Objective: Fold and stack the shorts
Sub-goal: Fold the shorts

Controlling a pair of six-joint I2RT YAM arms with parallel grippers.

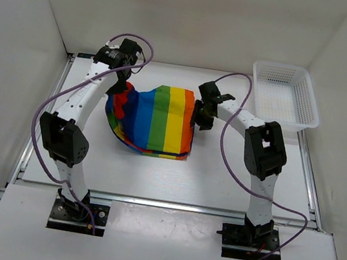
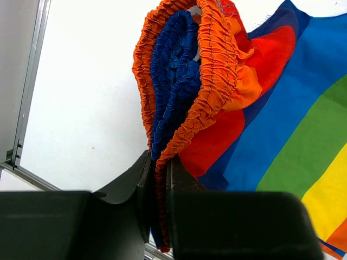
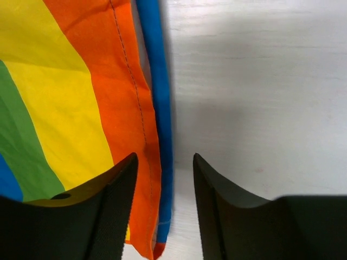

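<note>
the black left gripper is clamped on the gathered orange waistband of the soft rainbow-striped cloth shorts, which are laid long-axis left to right between the arms. the black right gripper is held half open and empty, astride the opposite hem.

Left arm: white links, black joint housings, biggest housing at 9 o'clock in the top view.
Right arm: same make, biggest black housing at 3 o'clock.
Left base, 7 o'clock: black bracket.
Right base, 5 o'clock: black bracket.
Left cable: purple, thin, looped.
Right cable: likewise.
Left gripper: matte black, flat-faced fingers.
Right gripper: matte black, fingers tapering to curved tips, inner faces finely ribbed.
</note>
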